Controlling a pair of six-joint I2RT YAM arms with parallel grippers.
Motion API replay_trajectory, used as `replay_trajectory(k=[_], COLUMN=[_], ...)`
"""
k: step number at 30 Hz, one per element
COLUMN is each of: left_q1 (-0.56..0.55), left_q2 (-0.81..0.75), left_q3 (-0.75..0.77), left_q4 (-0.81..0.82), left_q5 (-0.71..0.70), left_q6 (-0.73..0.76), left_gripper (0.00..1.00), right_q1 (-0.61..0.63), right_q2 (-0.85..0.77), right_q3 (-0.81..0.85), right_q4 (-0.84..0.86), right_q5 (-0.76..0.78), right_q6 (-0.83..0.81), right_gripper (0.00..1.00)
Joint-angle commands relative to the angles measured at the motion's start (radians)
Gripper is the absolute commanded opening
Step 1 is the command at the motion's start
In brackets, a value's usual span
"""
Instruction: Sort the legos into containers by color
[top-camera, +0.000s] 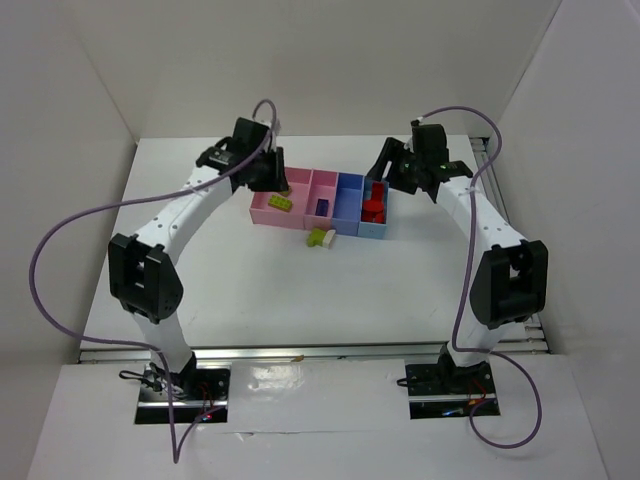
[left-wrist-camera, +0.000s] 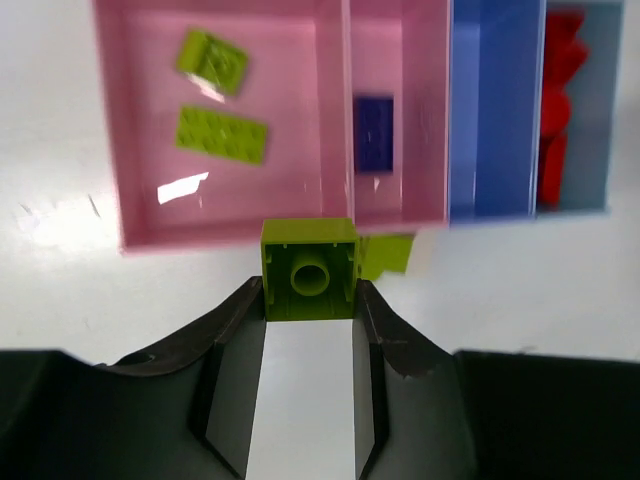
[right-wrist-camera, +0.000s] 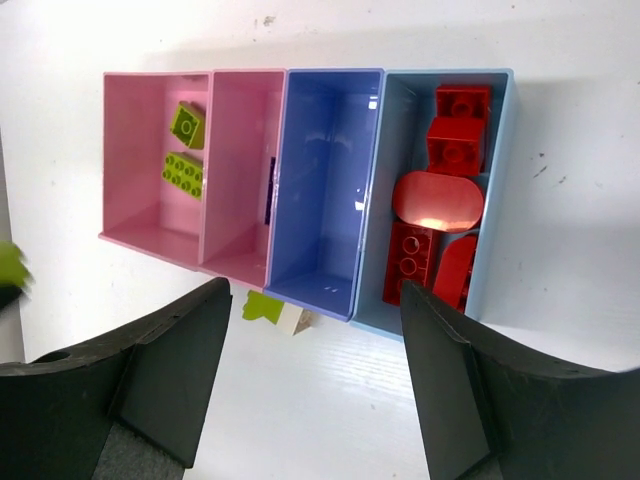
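Note:
My left gripper (left-wrist-camera: 309, 300) is shut on a yellow-green brick (left-wrist-camera: 309, 268), held just above the near wall of the wide pink bin (left-wrist-camera: 130, 150). That bin holds two yellow-green bricks (left-wrist-camera: 221, 133). The narrow pink bin (left-wrist-camera: 425, 110) holds a dark blue brick (left-wrist-camera: 373, 133). The blue bin (right-wrist-camera: 325, 180) looks empty. The light blue bin (right-wrist-camera: 495, 200) holds several red bricks (right-wrist-camera: 437, 200). A yellow-green brick (right-wrist-camera: 262, 306) and a whitish brick (right-wrist-camera: 293, 318) lie together on the table in front of the bins. My right gripper (right-wrist-camera: 315, 370) is open and empty, above the table near the blue bins.
The row of bins (top-camera: 262, 210) sits at the back middle of the white table. The left arm (top-camera: 175, 220) reaches in from the left and the right arm (top-camera: 480, 215) from the right. White walls close in the table on three sides.

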Motion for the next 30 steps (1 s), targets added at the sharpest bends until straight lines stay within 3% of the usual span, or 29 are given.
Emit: replay_trajectory(k=[1, 5, 8, 9, 10, 14, 22, 30], left_q1=[0.070, 0.083, 0.094, 0.103, 0.103, 0.103, 0.074, 0.074], left_q2=[0.104, 0.262, 0.354, 0.373, 0.389, 0.399, 0.218, 0.035], left_q3=[0.109, 0.309, 0.373, 0.406, 0.419, 0.422, 0.215, -0.032], left_q4=[-0.066, -0.106, -0.106, -0.119, -0.119, -0.142, -0.119, -0.034], left_q5=[0.058, 0.070, 0.070, 0.079, 0.079, 0.088, 0.067, 0.072], left_q6=[-0.051, -0.068, -0.077, -0.077, -0.077, -0.077, -0.066, -0.086], left_gripper=[0.04, 0.09, 0.19, 0.26, 0.40, 0.66, 0.67, 0.66], right_q1=[-0.005, 0.044, 0.096, 0.110, 0.136, 0.194, 0.333, 0.410], right_q2=[-0.024, -0.033, -0.042, -0.042, -0.042, -0.032, 0.095, 0.171], right_q3=[0.009, -0.003, -0.032, -0.048, -0.048, -0.069, -0.066, -0.028], right_q4=[0.031, -0.019, -0.039, -0.048, -0.048, -0.081, -0.045, -0.023], right_q5=[-0.035, -0.037, -0.025, -0.015, -0.005, 0.017, 0.028, 0.146], right_q6=[-0.013, -0.051, -0.051, -0.051, -0.060, -0.060, -0.060, -0.034], right_gripper=[0.75, 0.75, 0.75, 0.75, 0.75, 0.75, 0.75, 0.72])
